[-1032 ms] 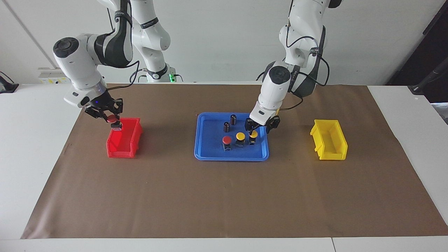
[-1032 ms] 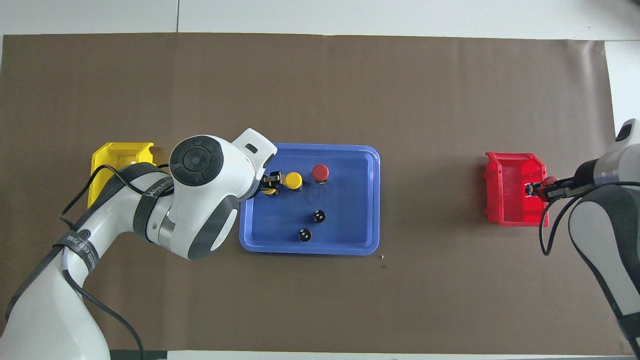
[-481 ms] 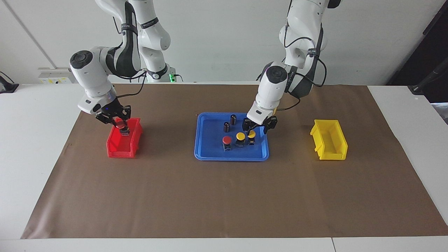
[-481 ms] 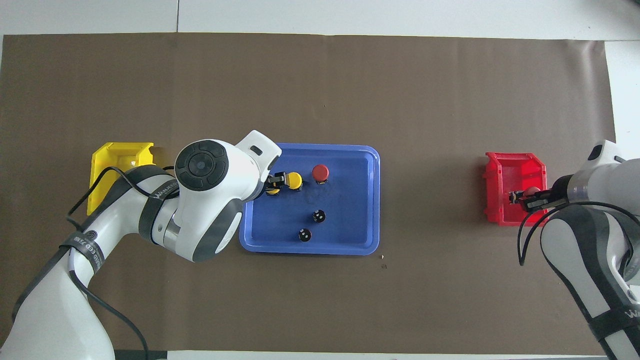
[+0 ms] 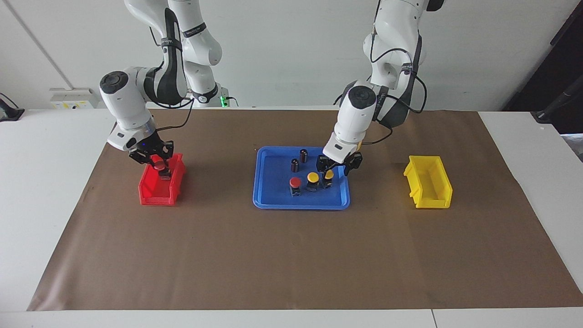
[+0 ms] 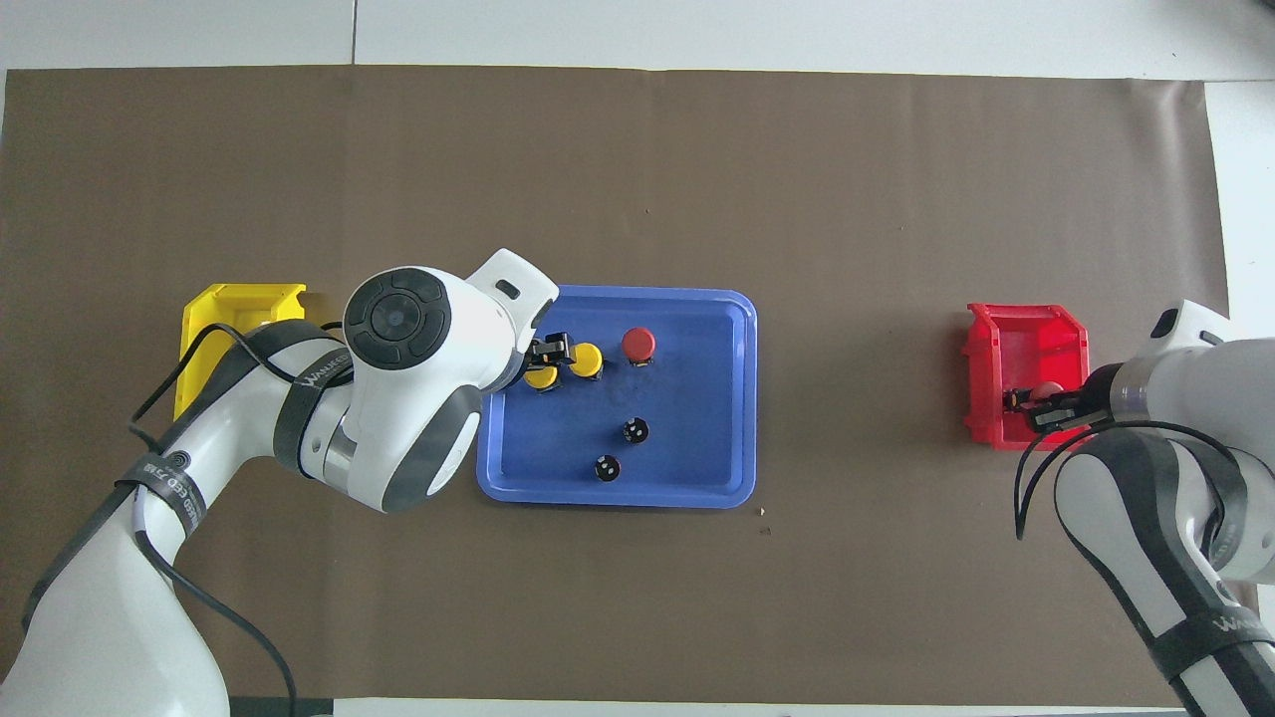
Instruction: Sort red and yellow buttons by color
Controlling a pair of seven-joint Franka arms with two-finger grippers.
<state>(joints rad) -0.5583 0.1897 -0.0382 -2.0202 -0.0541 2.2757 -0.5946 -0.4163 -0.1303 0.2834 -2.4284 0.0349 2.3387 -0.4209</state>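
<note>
My right gripper point(image 5: 158, 166) is shut on a red button point(image 5: 158, 165) and holds it low inside the red bin point(image 5: 155, 198); the gripper also shows in the overhead view point(image 6: 1031, 402). My left gripper point(image 5: 329, 171) is down over the blue tray point(image 5: 300, 206), right at the yellow button point(image 5: 329, 175) toward the left arm's end. A second yellow button point(image 5: 313, 176) and a red button point(image 5: 295, 182) stand beside it in a row. In the overhead view the buttons are yellow point(image 6: 543, 378), yellow point(image 6: 586, 360) and red point(image 6: 637, 344).
Two small dark cylinders point(image 5: 303, 155) point(image 5: 295, 165) stand in the tray nearer to the robots than the buttons. A yellow bin point(image 5: 432, 200) sits on the brown paper toward the left arm's end. The red bin point(image 6: 1026, 339) sits toward the right arm's end.
My right gripper has carried the red button from above the bin's edge down into the red bin. My left gripper has shifted slightly at the yellow button.
</note>
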